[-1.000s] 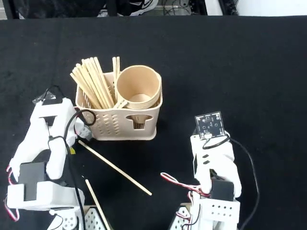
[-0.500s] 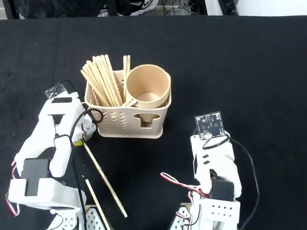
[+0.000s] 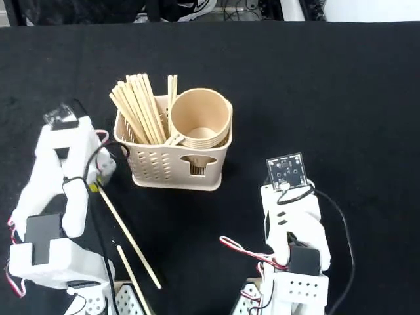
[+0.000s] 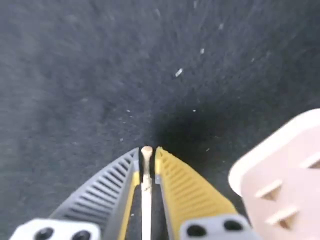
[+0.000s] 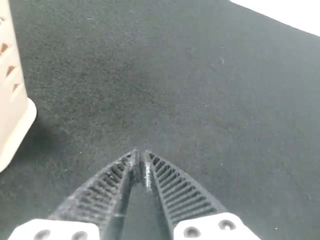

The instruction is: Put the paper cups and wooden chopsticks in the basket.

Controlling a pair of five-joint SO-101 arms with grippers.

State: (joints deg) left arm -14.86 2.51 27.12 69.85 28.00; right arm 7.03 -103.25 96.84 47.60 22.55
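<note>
Item: wooden chopstick [image 3: 129, 239], one end pinched in the closed left gripper [image 4: 146, 156], long axis slanting toward the table [image 3: 341, 98]'s near edge; basket [image 3: 157, 172] just beside that gripper, on its right-edge side.

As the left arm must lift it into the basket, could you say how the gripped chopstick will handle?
The chopstick looks thin, straight and wooden, so probably stiff and light. The left gripper pinches it at its very end, so the long free length may swing or pivot in the grip. It could slip out if it catches the basket rim.
</note>
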